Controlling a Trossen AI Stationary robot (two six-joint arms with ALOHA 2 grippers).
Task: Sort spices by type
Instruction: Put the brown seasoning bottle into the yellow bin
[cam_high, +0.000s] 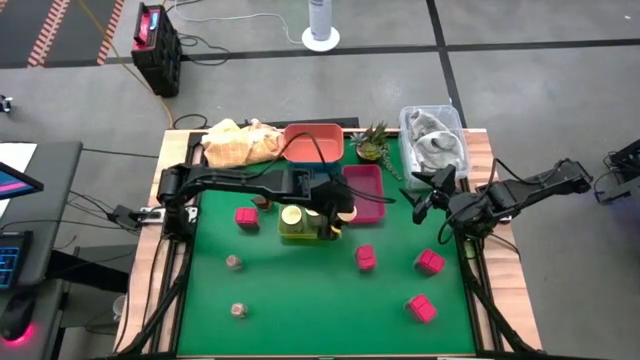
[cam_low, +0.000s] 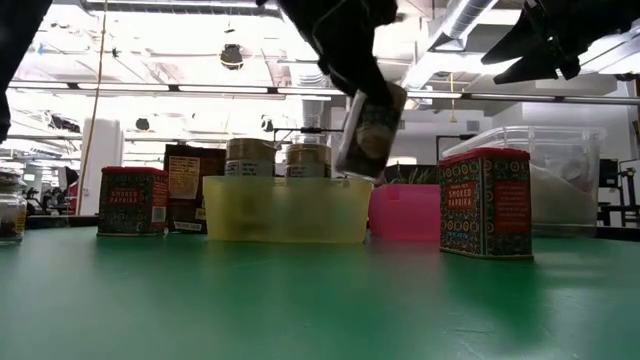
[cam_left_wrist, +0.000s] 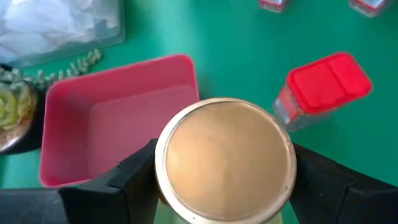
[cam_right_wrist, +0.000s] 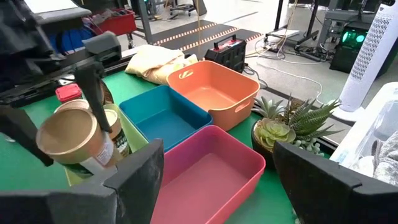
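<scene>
My left gripper (cam_high: 338, 208) is shut on a round cream-topped jar (cam_left_wrist: 224, 158) and holds it in the air over the right end of the yellow-green tray (cam_low: 285, 210). Two more such jars (cam_low: 250, 158) stand in that tray. Pink-lidded packets (cam_high: 366, 257) (cam_high: 430, 262) (cam_high: 421, 308) (cam_high: 245, 217) stand on the green mat, and two tiny brownish jars (cam_high: 234, 262) (cam_high: 239, 310) stand near the left front. My right gripper (cam_high: 425, 195) hovers open at the table's right side, holding nothing. My left gripper pinches the jar between its two fingers (cam_left_wrist: 134, 177), one on each side of the jar's upper part (cam_low: 372, 112), just under the lid. The fingers come slanting down from the table's left. The jar hangs clear of the tray, tilted, with its lid toward the right.
A pink tray (cam_high: 365, 190), an orange tray (cam_high: 313, 140) and a blue tray (cam_right_wrist: 163, 115) stand behind the yellow-green one. At the far edge are a potted plant (cam_high: 372, 145), a clear bin (cam_high: 435, 135) and a yellow cloth (cam_high: 240, 142). Bare green mat lies at the front middle.
</scene>
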